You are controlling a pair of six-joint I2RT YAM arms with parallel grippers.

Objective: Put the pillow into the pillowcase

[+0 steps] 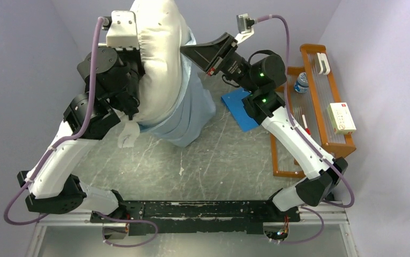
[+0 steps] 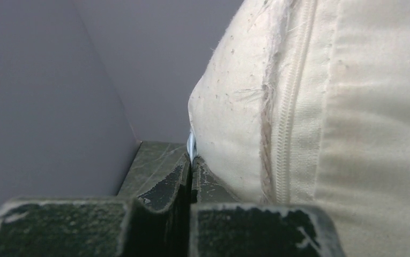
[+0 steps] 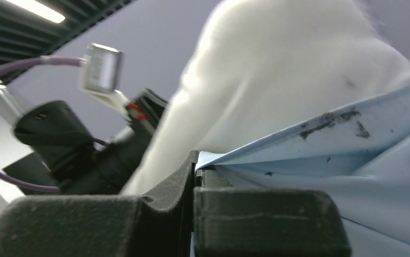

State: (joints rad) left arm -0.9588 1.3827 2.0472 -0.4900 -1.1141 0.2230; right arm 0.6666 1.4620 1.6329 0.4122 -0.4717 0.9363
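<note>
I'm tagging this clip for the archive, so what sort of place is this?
Probably a robotics lab test cell: two arms bolted to a rail, a scratched table boxed in by plain lilac walls, a wooden supply rack.

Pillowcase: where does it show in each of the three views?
Top external: pillowcase at centre, draped below the pillow.
Left wrist: a blue sliver at the left gripper tips, against the pillow.
Right wrist: lower right, under the pillow.
Shared landmark: the pillow.
</note>
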